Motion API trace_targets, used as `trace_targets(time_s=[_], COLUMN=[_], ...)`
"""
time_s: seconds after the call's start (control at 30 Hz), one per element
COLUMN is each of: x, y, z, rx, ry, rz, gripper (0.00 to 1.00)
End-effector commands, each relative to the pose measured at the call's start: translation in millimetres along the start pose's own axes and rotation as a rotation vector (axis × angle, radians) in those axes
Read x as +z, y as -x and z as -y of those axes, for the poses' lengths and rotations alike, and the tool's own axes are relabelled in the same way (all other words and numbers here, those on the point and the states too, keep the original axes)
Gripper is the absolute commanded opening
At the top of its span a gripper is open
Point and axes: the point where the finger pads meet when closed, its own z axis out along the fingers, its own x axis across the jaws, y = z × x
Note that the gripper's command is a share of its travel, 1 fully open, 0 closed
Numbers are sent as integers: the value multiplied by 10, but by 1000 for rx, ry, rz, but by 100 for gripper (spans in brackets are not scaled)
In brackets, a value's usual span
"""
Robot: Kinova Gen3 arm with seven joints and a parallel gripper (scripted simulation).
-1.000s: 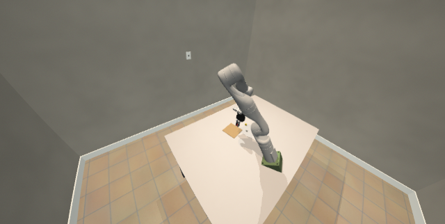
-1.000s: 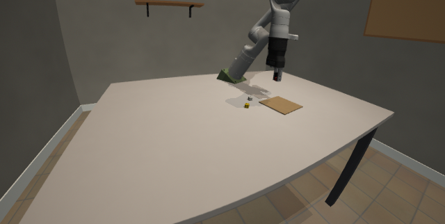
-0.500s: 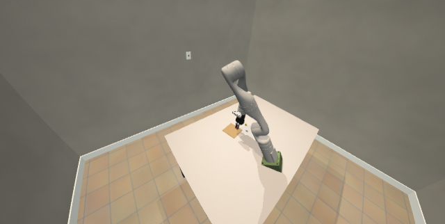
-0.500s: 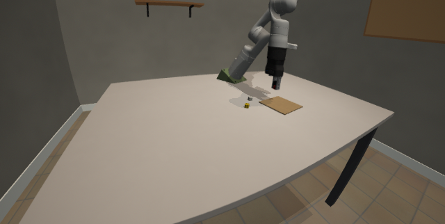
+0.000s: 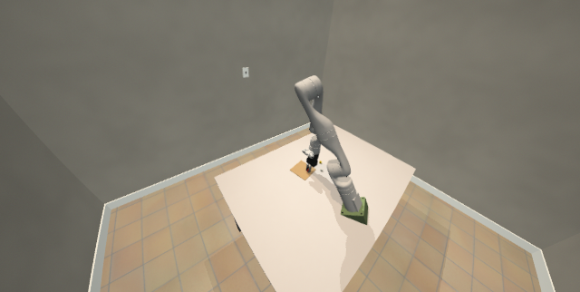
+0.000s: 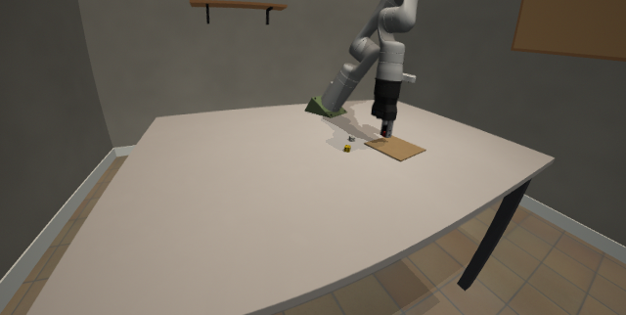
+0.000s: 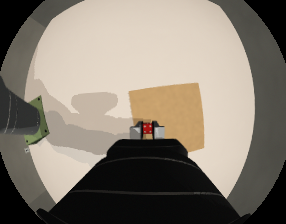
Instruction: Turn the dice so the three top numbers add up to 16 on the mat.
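My gripper (image 5: 308, 170) (image 6: 386, 133) points down and is shut on the red die (image 7: 147, 128), which shows white pips between the fingertips in the wrist view. They are low over or at the mat's edge nearest the arm's base; whether the die touches the mat I cannot tell. The tan mat (image 5: 299, 170) (image 6: 401, 151) (image 7: 169, 105) lies flat on the table. A yellow die (image 5: 321, 162) (image 6: 347, 149) and a grey-white die (image 5: 322, 170) (image 6: 351, 138) lie on the table beside the mat, off it. Their top numbers are too small to read.
The arm's green base (image 5: 355, 213) (image 6: 320, 108) (image 7: 38, 120) stands on the pale table (image 5: 281, 219) (image 6: 220, 183) (image 7: 144, 45). The arm's shadow falls across the table between the base and the mat. In the wrist view the black gripper body hides the lower middle.
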Motion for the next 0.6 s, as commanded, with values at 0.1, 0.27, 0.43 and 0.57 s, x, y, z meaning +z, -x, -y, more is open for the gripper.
trace_targets(time_s=[0.1, 0.27, 0.43, 0.57], x=[89, 108, 111, 111], y=[32, 33, 33, 33], z=[41, 41, 42, 42], rx=[4, 4, 4, 4], ry=[-20, -20, -20, -20], rz=[9, 10, 10, 10], gripper=[34, 34, 34, 34])
